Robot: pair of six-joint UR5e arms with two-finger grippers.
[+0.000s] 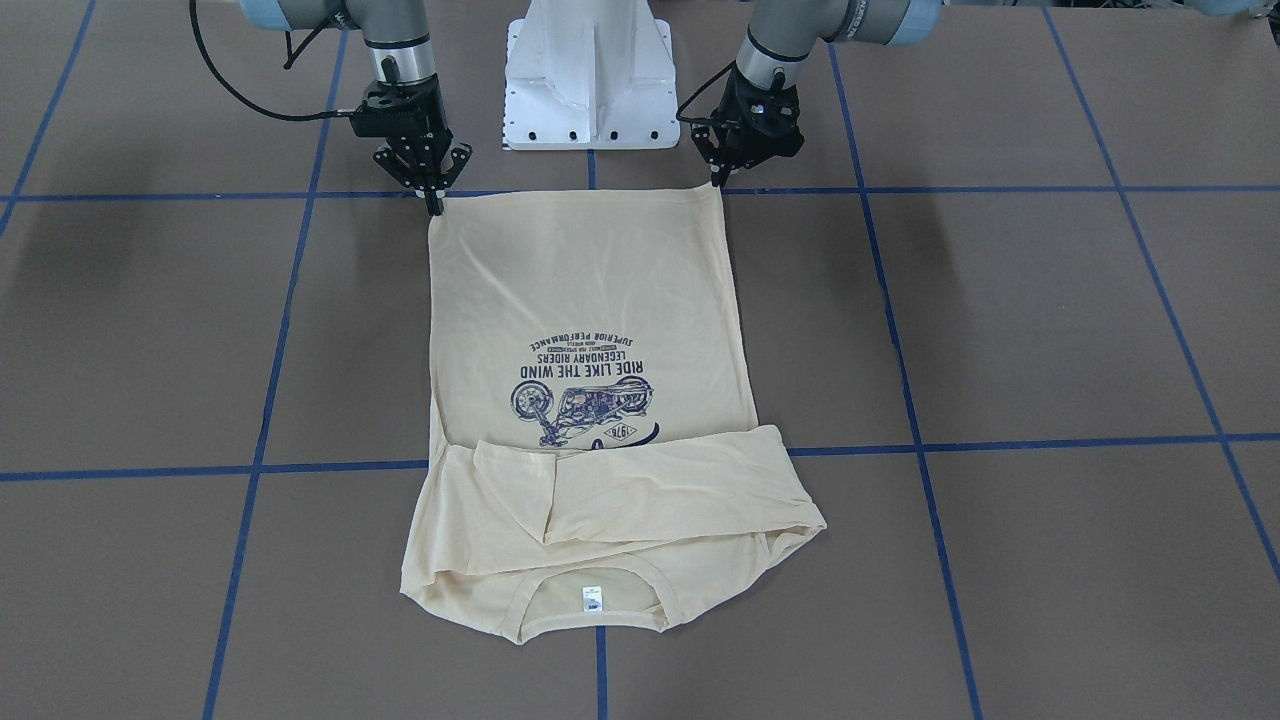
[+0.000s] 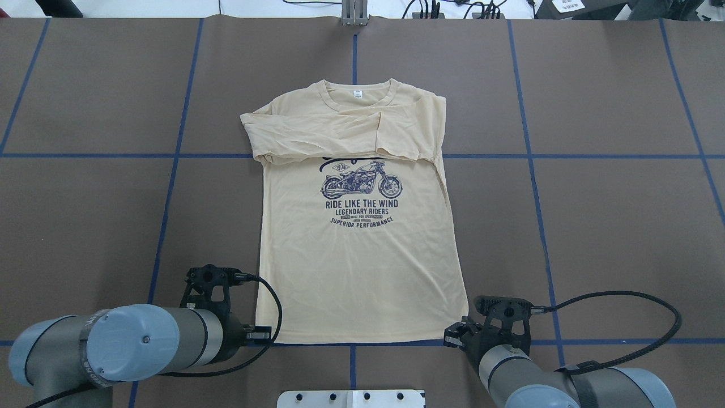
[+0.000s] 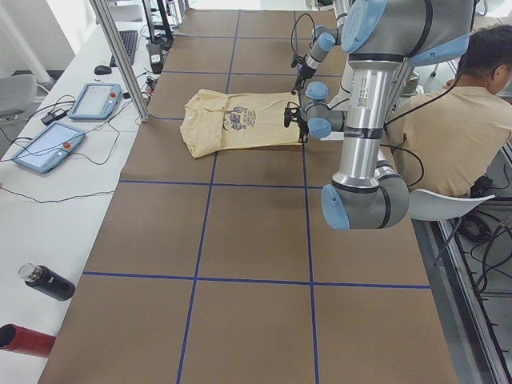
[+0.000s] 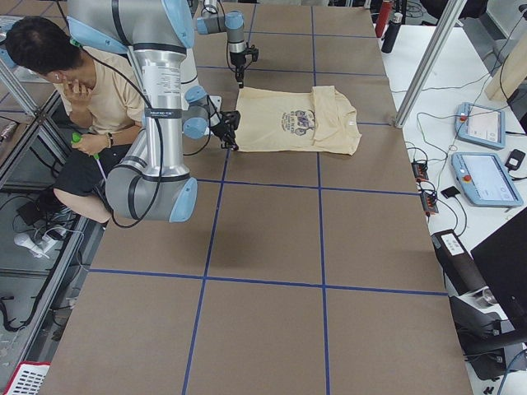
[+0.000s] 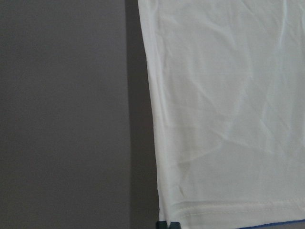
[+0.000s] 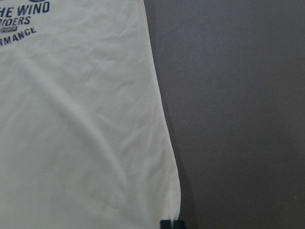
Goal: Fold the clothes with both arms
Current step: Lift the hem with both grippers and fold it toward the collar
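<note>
The cream-yellow long-sleeved T-shirt (image 1: 590,290) lies flat on the brown table, print up, with the neck label away from the robot. Both sleeves are folded across the chest (image 2: 340,136). My left gripper (image 1: 718,183) is shut on the hem's corner on my left, which also shows in the left wrist view (image 5: 169,224). My right gripper (image 1: 435,205) is closing on the other hem corner, seen in the right wrist view (image 6: 171,224). In the overhead view the hem (image 2: 362,339) lies along the blue tape line between the two wrists.
The white pedestal base (image 1: 588,70) stands just behind the hem. A seated person (image 3: 448,120) is behind the robot. Teach pendants (image 3: 96,100) and bottles (image 3: 48,282) lie on the white side bench. Blue tape lines (image 2: 170,187) grid the table.
</note>
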